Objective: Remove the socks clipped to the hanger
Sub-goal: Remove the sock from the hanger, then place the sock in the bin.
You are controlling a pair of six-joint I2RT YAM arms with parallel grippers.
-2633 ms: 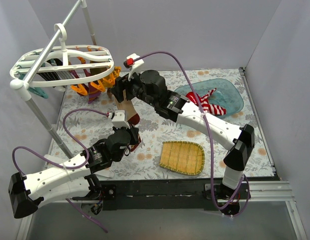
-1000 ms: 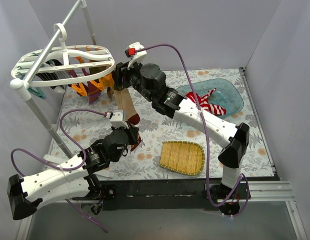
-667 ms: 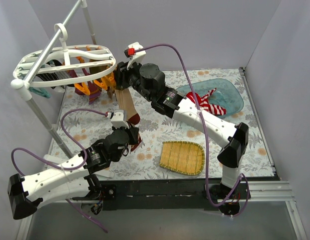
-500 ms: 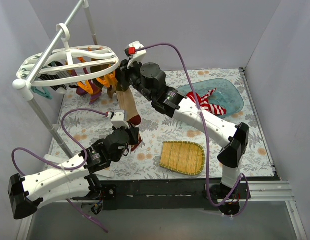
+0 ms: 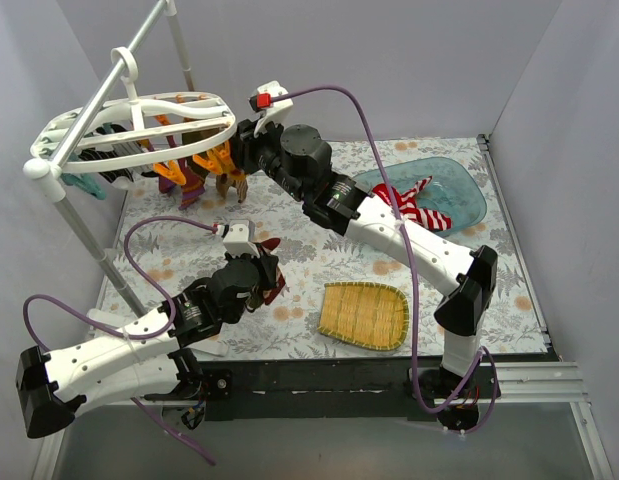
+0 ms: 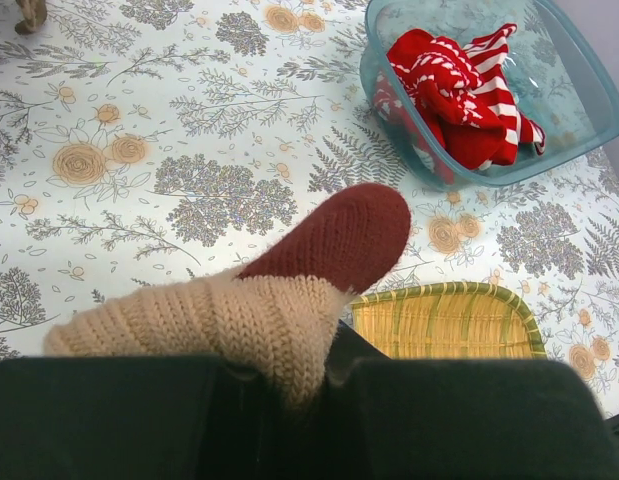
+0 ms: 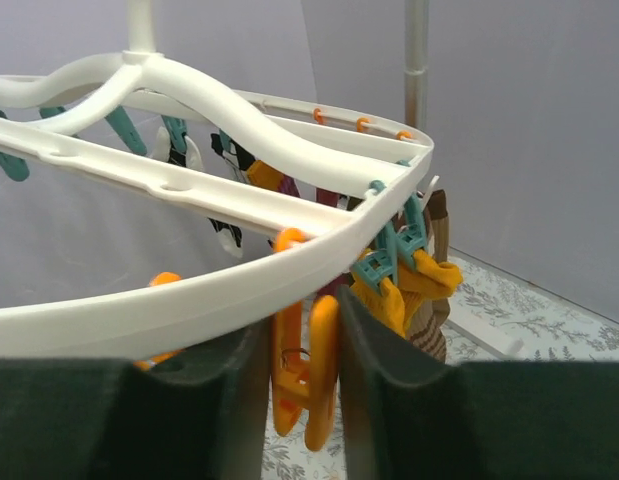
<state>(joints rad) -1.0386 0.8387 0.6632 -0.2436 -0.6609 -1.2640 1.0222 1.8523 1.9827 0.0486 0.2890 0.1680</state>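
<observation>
The white hanger [image 5: 139, 105] hangs at the upper left with several socks clipped under it, among them a purple one [image 5: 194, 185] and a brown one [image 5: 232, 183]. My right gripper [image 5: 241, 150] reaches under its near rim. In the right wrist view the gripper [image 7: 301, 332] is opening around an orange clip [image 7: 314, 385] that holds no sock. Beside it a teal clip [image 7: 389, 255] pinches an orange sock [image 7: 419, 280]. My left gripper [image 6: 309, 372] is shut on a beige sock with a maroon toe [image 6: 289, 300], held low over the table [image 5: 272, 262] and free of the hanger.
A blue bin [image 5: 464, 190] at the back right holds red-and-white striped socks [image 5: 414, 205]. A bamboo tray [image 5: 364, 315] lies at the front centre. The grey pole stand [image 5: 79, 230] slants along the left side, and walls close in the table.
The beige-maroon sock has come off the clip and dropped, now held only by my left gripper. My right gripper has closed on the orange clip and begun to open again, and the hanger has lifted slightly.
</observation>
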